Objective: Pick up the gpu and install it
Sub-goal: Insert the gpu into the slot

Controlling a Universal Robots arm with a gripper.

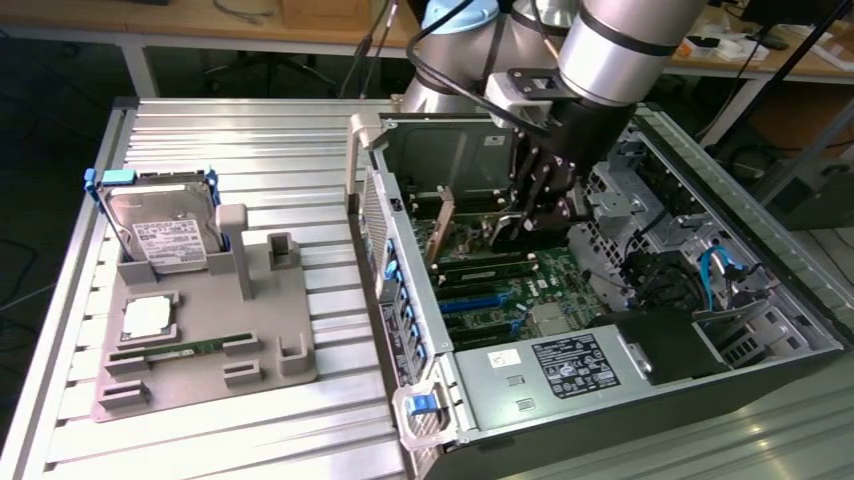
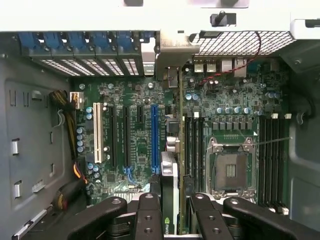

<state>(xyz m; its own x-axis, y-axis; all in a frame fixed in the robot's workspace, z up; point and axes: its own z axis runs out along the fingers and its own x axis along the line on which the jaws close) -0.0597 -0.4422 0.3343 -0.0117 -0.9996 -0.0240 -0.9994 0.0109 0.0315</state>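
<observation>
The gpu (image 2: 173, 165), a thin dark card seen edge-on, stands upright over the green motherboard (image 2: 135, 150). It sits between the blue slot (image 2: 154, 135) and the black memory slots (image 2: 192, 145). Its metal bracket (image 2: 167, 52) reaches the case's rear wall. My gripper (image 2: 172, 207) is shut on the card's near end, one black finger (image 2: 147, 215) on each side. In the exterior view my gripper (image 1: 538, 215) is low inside the open computer case (image 1: 747, 330), with the gpu (image 1: 497, 232) under it. Whether the card is seated in a slot I cannot tell.
On the exterior view's left, a grey fixture (image 1: 267, 330) holds a hard drive (image 1: 160, 235), a processor chip (image 1: 147, 315) and a green memory stick (image 1: 180, 350). Inside the case are the bare processor socket (image 2: 230, 170), the power supply (image 1: 574, 365) and cable bundles (image 1: 667, 275).
</observation>
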